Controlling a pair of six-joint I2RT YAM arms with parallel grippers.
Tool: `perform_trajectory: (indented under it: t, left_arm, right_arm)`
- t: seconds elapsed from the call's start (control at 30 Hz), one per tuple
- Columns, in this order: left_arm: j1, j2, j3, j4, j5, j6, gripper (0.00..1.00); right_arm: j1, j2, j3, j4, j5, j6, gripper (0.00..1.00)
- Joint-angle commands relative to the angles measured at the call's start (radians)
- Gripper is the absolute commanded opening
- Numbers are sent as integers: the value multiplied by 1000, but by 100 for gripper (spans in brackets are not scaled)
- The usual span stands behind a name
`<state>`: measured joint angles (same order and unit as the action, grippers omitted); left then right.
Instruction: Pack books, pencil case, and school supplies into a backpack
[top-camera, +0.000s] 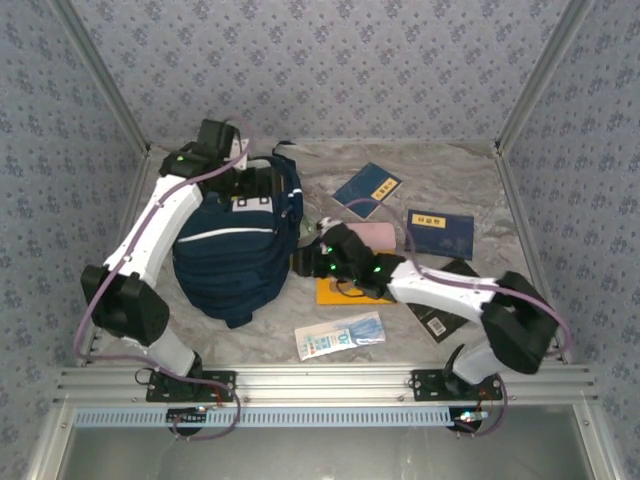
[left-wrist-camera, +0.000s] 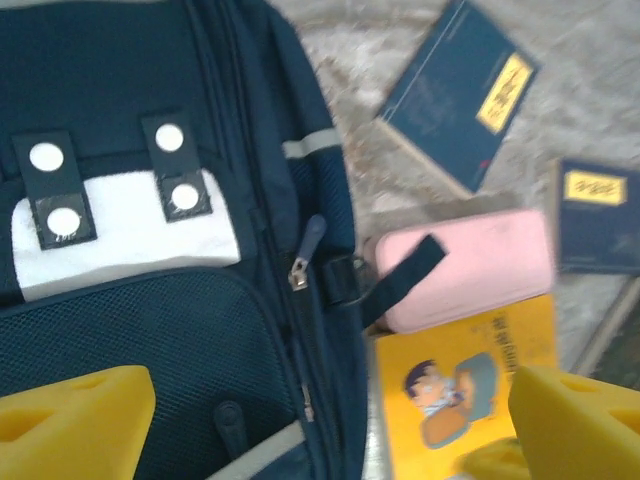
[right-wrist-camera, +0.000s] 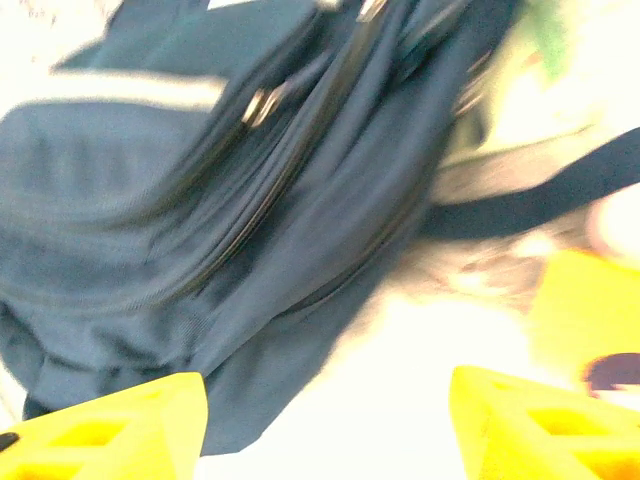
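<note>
Marbled tabletop: navy backpack at left, books to its right. L gripper spread wide over backpack top; R gripper spread, empty, beside it.

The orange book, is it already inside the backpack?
No, the orange book lies outside on the table, to the right of the backpack, with its cartoon cover showing.

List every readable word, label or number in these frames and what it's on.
No text is legible.
Navy book, yellow label: characters blurred.
Second navy book, its label: blurred.
Orange book: title blurred.
White-and-blue packet: print too small.
</note>
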<state>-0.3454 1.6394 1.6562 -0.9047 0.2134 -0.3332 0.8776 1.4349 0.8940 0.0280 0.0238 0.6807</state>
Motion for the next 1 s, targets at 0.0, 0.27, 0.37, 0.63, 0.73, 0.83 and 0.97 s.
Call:
perform_trajectory:
  t: [0.0, 0.27, 0.37, 0.63, 0.73, 0.83, 0.97]
  left_arm:
    - [-61, 40, 36, -94, -129, 10, 93]
    - [-116, 35, -27, -163, -191, 204, 85]
    - [-144, 44, -47, -179, -213, 249, 84]
    - [-176, 43, -149, -198, -223, 252, 81]
    - [-182, 54, -172, -195, -225, 255, 82]
    - [-203, 87, -165, -202, -260, 256, 84]
    - [-229, 114, -149, -206, -340, 269, 57]
  right_arm:
    - [-113, -92, -14, -136, 85, -28, 61]
    - [-355, 45, 186, -285, -310, -152, 54]
    - [-356, 144, 318, -382, -325, -223, 54]
    - [-360, 352, 539, -498, -393, -272, 52]
    - [-361, 403, 577, -514, -419, -278, 51]
    - [-357, 433, 595, -513, -421, -282, 51]
    - [-354, 464, 633, -535, -427, -273, 51]
